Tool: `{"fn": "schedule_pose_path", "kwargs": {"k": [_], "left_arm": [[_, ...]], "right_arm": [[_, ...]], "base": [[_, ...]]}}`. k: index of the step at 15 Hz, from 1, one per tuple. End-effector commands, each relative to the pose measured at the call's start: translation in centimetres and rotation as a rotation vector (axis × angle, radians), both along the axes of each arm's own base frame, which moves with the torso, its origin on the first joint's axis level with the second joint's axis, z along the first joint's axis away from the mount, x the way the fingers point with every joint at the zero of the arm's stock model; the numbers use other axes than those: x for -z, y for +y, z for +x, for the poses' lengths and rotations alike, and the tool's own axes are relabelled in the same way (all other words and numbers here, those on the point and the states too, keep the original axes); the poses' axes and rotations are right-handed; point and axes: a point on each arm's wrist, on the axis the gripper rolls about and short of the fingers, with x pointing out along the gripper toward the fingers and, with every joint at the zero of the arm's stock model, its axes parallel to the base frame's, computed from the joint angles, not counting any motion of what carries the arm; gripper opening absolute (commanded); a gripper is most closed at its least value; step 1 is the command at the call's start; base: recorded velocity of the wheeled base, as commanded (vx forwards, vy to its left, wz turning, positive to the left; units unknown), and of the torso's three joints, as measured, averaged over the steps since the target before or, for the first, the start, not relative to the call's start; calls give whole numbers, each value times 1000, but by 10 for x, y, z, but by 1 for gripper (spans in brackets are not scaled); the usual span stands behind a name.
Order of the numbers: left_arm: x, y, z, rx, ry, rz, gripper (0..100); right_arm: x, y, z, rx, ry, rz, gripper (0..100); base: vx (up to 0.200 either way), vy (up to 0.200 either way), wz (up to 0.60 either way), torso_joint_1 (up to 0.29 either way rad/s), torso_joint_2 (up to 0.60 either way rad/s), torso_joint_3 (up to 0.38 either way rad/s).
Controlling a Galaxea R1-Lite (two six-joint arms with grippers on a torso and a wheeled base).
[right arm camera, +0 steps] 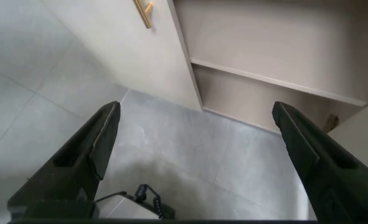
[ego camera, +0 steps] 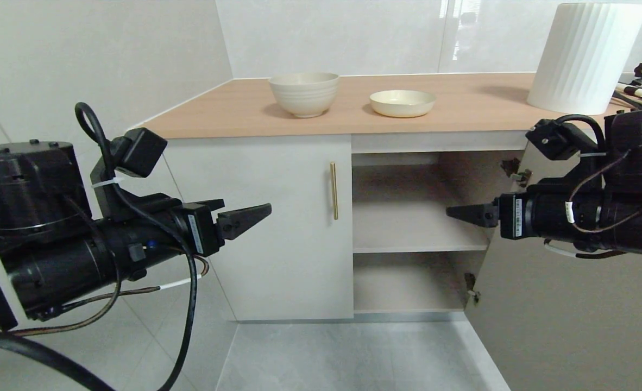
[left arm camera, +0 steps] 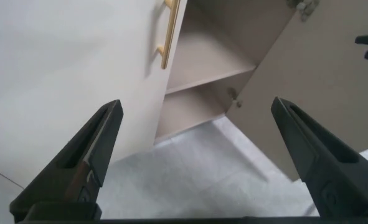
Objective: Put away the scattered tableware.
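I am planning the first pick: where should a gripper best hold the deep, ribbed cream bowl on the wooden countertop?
Probably its rim, from above: the deep, ribbed cream bowl stands upright, mouth open, so the jaws can straddle its wall, one inside, one outside. Its round body looks too wide to span.
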Motion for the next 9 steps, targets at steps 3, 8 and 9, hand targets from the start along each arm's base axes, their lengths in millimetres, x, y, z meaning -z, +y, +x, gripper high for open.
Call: {"fn": "schedule_pose_path", "kwargs": {"k": [3,8,9], "left_arm": [[-4,2,-3,-1,-9,5,100],[-4,3,-2,-9,5,10,100],[-4,3,-2,-9,7,10,100]], "right_arm": [[-10,-3,-10,-8,-20,10,100],[-10,-3,-13,-15,-6,4,100],[-10,-3,-13,-16,-6,5,100]], "base": [[133,0,0,3,3,0],[200,0,0,1,6,3],[200,0,0,7,2,7]]}}
